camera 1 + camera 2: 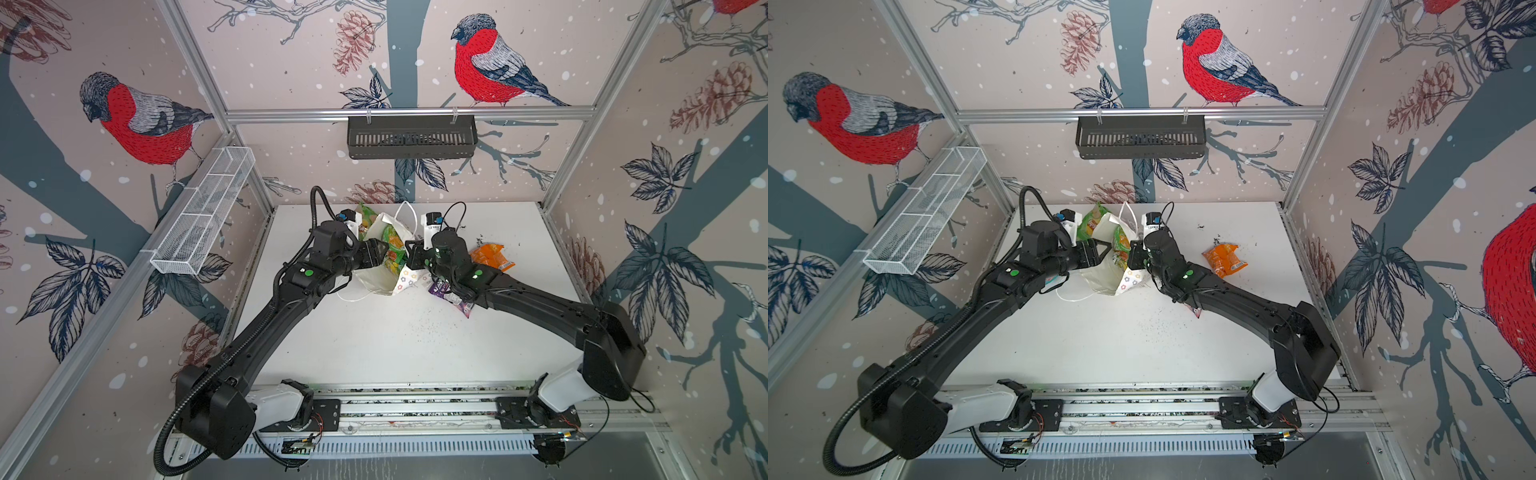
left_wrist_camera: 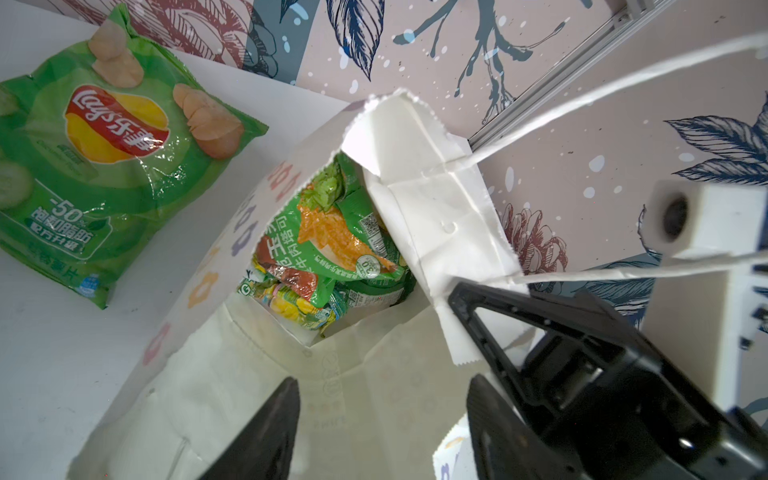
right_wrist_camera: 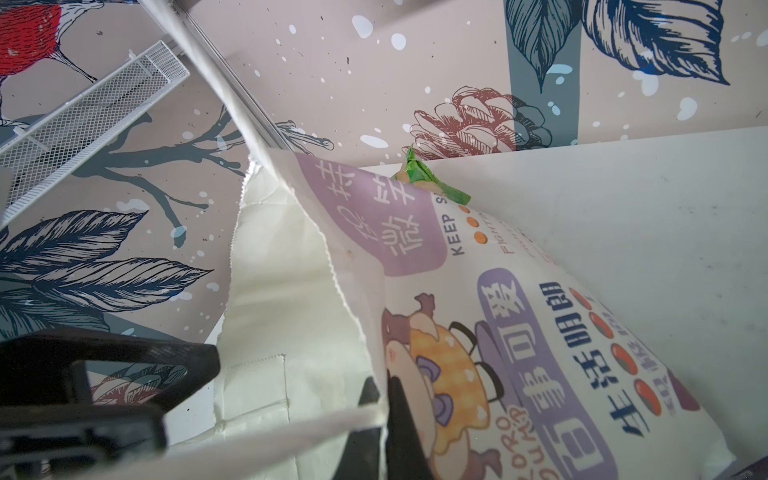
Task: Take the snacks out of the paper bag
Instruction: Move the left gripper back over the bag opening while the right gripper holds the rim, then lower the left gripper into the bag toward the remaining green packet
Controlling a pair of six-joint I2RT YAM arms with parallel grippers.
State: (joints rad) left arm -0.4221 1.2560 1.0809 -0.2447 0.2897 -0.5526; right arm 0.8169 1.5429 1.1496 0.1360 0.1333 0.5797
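The white paper bag lies tilted at the back middle of the table, its mouth held wide. Several green and yellow snacks lie inside it. My left gripper is open at the mouth, fingers apart over the bag's inner wall, holding nothing. My right gripper is shut on the printed side wall of the bag at its rim. A large green chip bag lies behind the paper bag. An orange packet and a purple packet lie to the right.
A white mesh basket hangs on the left wall and a black basket on the back wall. Dark crumbs dot the white table. One of the bag's cord handles stretches across near my right wrist.
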